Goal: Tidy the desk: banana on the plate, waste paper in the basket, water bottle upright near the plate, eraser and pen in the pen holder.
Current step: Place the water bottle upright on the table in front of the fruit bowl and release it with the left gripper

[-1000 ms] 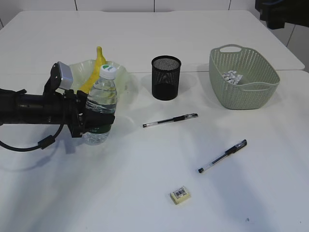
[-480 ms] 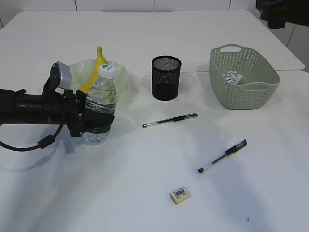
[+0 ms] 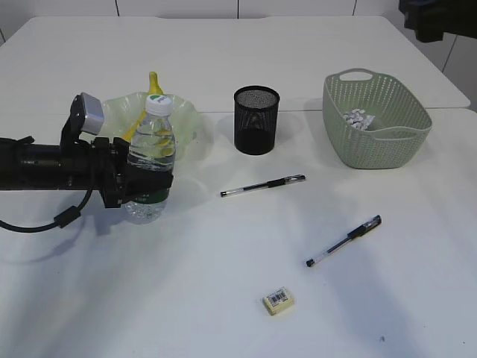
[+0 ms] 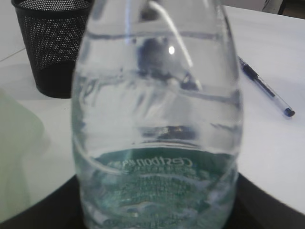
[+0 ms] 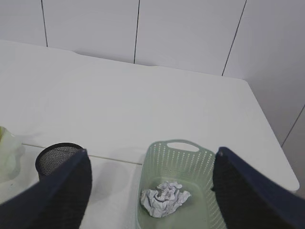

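The left gripper (image 3: 145, 190) holds the water bottle (image 3: 151, 159) standing up on the desk (image 3: 223, 253), right in front of the plate (image 3: 186, 119) with the banana (image 3: 151, 93) on it. The pen holder (image 3: 256, 119) and the basket (image 3: 376, 119) with the waste paper (image 3: 358, 118) stand farther back. Two pens (image 3: 262, 186) and the eraser (image 3: 277, 300) lie on the desk.

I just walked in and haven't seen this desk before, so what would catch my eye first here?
First, the left gripper clasping the upright water bottle at the desk's left, just in front of the plate holding the banana. Next, two pens and an eraser lie loose toward the front, while the waste paper already sits in the basket at the right.
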{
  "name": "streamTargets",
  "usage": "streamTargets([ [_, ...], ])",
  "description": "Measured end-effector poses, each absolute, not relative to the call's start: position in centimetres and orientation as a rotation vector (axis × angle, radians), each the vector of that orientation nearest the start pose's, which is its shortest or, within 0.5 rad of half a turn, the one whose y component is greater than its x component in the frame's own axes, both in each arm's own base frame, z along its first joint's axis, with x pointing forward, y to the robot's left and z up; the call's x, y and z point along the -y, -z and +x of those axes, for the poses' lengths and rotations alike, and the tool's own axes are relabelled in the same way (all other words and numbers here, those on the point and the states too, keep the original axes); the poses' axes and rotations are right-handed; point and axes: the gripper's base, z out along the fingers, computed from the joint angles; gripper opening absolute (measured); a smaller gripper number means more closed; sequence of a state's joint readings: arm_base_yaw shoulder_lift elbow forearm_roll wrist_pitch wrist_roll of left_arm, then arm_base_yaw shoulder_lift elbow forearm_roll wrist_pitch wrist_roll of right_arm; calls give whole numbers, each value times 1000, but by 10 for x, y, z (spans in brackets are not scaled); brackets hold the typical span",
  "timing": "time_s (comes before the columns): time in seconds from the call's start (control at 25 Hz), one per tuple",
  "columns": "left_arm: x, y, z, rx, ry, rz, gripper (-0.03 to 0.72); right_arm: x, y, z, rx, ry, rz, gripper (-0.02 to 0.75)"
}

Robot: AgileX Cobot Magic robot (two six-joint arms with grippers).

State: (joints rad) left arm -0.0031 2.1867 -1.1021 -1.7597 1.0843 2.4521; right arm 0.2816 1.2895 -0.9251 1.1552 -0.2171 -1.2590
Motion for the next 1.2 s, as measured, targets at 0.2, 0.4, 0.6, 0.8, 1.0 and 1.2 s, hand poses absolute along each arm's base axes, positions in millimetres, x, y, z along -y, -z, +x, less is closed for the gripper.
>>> streamTargets([
  [0.2, 80, -105, 385, -1704, 841, 990, 424, -64, -341, 287, -1744, 52, -201, 586],
  [0.4, 80, -104, 385, -1710, 835, 991, 424, -64, -341, 287, -1743, 53, -200, 587],
  [0.6, 79, -103, 385, -1722, 822, 991, 427, -64, -341, 287, -1743, 53, -200, 586],
  [0.8, 79, -103, 386, -1730, 813, 993, 428, -64, -341, 287, -1743, 53, -200, 586],
  [1.0, 79, -102, 386, -1734, 809, 995, 428, -64, -341, 287, -1743, 55, -202, 587],
  [1.2, 79, -102, 385, -1736, 812, 998, 429, -64, -341, 287, -1743, 55, -202, 587],
])
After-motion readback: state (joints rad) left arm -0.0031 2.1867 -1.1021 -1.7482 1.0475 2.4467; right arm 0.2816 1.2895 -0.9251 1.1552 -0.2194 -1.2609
